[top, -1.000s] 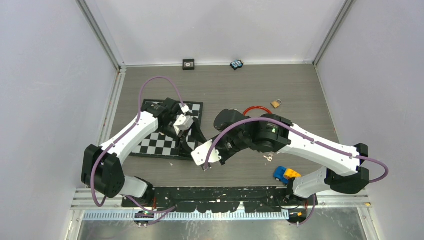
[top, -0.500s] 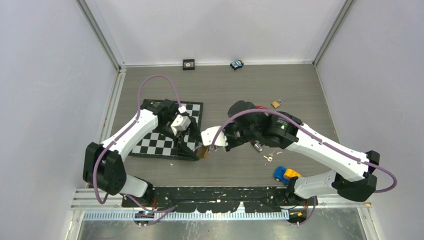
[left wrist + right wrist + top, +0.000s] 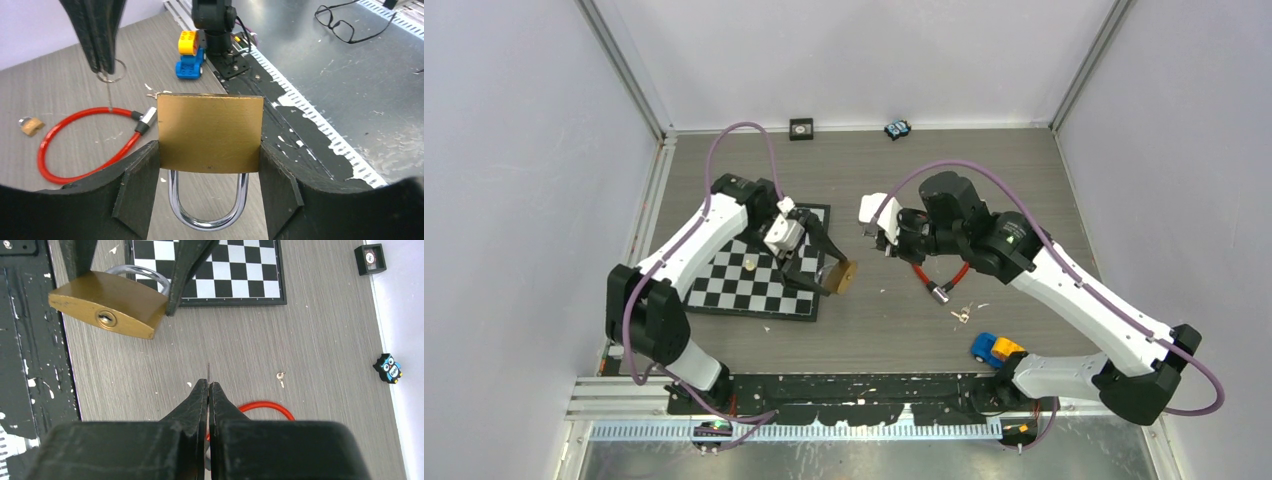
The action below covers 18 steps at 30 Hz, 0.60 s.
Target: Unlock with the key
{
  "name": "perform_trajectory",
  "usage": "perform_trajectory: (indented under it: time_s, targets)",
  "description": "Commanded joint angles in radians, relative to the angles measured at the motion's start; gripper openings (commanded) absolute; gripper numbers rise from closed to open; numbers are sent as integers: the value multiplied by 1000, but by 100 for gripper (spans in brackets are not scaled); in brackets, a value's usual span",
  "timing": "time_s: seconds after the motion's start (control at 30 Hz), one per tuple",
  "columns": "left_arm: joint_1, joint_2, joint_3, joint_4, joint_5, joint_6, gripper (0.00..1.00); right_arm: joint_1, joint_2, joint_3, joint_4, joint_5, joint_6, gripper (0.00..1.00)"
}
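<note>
Right now the left gripper (image 3: 832, 272) clamps the padlock (image 3: 107, 310) body, held off the worktop (image 3: 150, 370), keyhole (image 3: 104, 318) facing the right gripper (image 3: 208, 390), which is pinched tight on the key (image 3: 208, 371). The key tip looks clear of the keyhole and off-axis. Pushing in misaligned could jam it on the brass face, twist the key in its thin grip, or skew the padlock.
</note>
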State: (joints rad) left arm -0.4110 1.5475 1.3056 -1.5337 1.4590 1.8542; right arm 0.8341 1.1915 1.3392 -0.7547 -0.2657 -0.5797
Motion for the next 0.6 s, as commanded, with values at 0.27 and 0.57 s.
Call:
perform_trajectory:
  time_s: [0.27,0.57]
  targets:
    - [5,57,431,-244,146,-308,0,-56,15,149,-5,-43,34,1]
    - [-1,150,802,205,-151,-1120,0,-76,-7,150,-18,-27,24,1]
